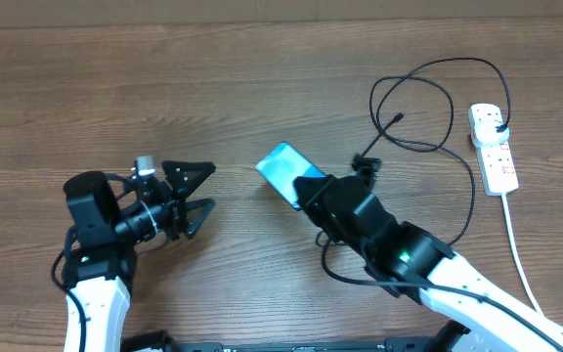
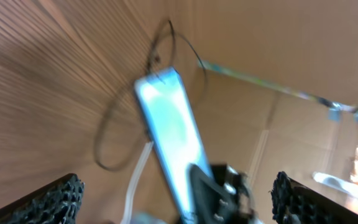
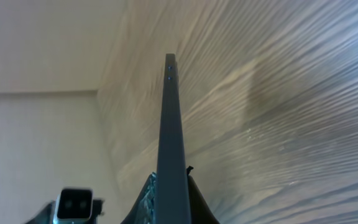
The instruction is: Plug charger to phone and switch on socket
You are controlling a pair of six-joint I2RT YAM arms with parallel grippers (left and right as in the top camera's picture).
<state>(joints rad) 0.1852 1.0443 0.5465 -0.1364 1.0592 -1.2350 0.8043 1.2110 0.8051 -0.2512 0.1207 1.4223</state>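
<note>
The phone [image 1: 283,168], slim with a lit blue-teal screen and dark edges, is off the table [image 1: 164,78], tilted, one end pinched in the right gripper [image 1: 313,191]. The charger [image 1: 448,98], a thin black cable, loops between phone and socket, its small tip lying loose, its plug seated in the socket [image 1: 497,161]. This is a white strip with red marks at the table's right.

Even light, left wrist blurry.
</note>
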